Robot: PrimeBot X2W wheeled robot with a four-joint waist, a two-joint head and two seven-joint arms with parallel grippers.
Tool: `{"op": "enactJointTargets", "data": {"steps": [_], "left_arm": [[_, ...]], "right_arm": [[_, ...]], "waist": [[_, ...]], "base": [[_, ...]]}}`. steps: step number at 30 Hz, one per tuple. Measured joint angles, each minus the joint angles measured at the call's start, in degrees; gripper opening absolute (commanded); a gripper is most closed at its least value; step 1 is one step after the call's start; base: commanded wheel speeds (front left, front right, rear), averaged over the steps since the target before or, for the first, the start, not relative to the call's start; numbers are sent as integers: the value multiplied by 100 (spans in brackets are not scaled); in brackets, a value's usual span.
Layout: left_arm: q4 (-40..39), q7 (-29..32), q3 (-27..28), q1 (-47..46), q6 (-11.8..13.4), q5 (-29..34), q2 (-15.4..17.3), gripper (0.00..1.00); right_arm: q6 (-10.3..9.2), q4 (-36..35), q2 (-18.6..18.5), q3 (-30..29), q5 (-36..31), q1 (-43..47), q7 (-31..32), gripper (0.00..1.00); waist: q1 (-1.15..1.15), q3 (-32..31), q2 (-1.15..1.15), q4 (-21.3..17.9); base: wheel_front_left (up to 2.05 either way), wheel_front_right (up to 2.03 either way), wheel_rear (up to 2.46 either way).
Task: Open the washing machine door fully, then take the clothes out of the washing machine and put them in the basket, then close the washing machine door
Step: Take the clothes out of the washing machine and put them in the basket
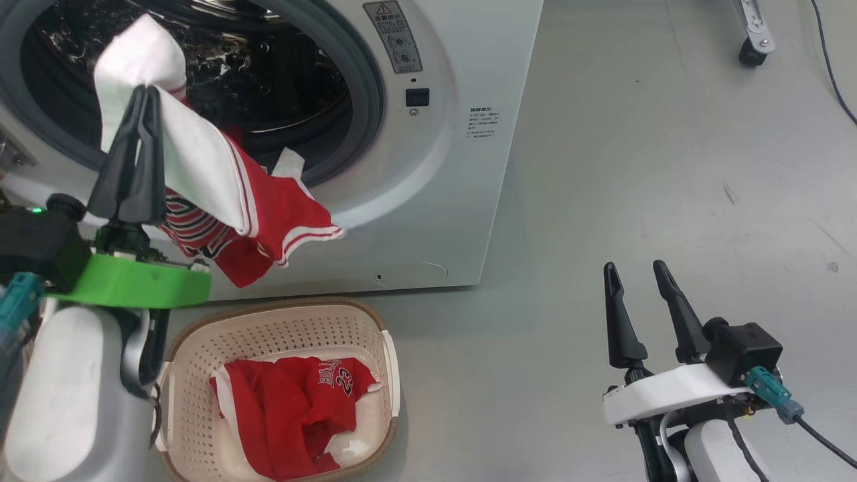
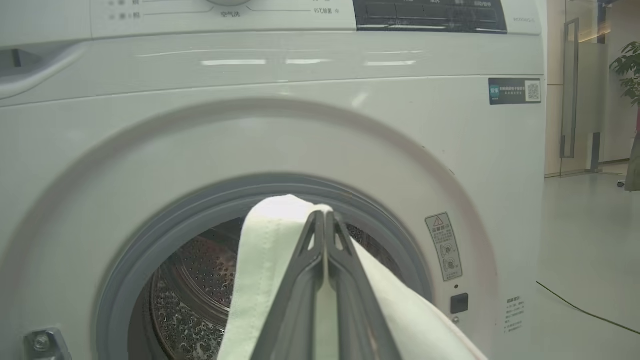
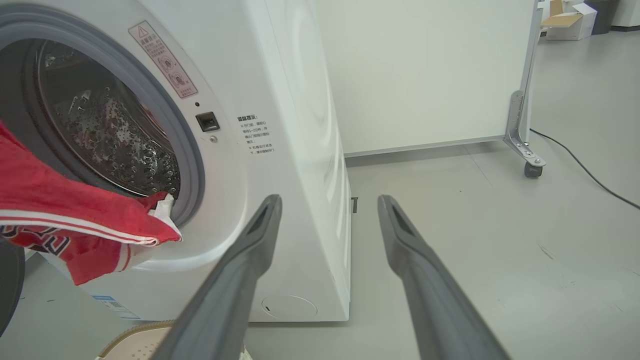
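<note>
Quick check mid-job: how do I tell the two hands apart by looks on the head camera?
Both have two long, dark, tapered fingers. The left hand sits on a bright green bracket above a pale grey forearm. The right hand sits on a white bracket, with a black camera block and a teal connector trailing a black cable.

basket [image 1: 288, 333] before washing machine [image 1: 462, 201] | clothes [image 1: 288, 402] in basket | more hanging before drum [image 1: 281, 80]
</note>
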Motion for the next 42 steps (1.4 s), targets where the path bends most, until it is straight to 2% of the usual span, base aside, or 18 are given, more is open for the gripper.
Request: {"op": "enactJointTargets", "data": {"steps": [12,20,31,42], "left_arm": [[626,169,-323,771,0,-105,27,0],[1190,813,-543,1084,-1,-137,133,0],[1793,1334,-643,1243,-9,-153,274,0],[2455,1681,-782,1185,-42,-152,324,0]], "right_arm": [[16,-36,0,30,0,5,0,100],[18,-70,0,37,0,6,0,100],[18,-103,0,133,0,-2,0,100],[18,-202,0,297,-103,-136,0,100]], "waist": [[0,117,0,-15],[0,225,0,-19],[0,428,0,-50],[0,939,0,-222]], "base": [[0,0,0],[0,0,0],[0,0,0],[0,0,0]]}}
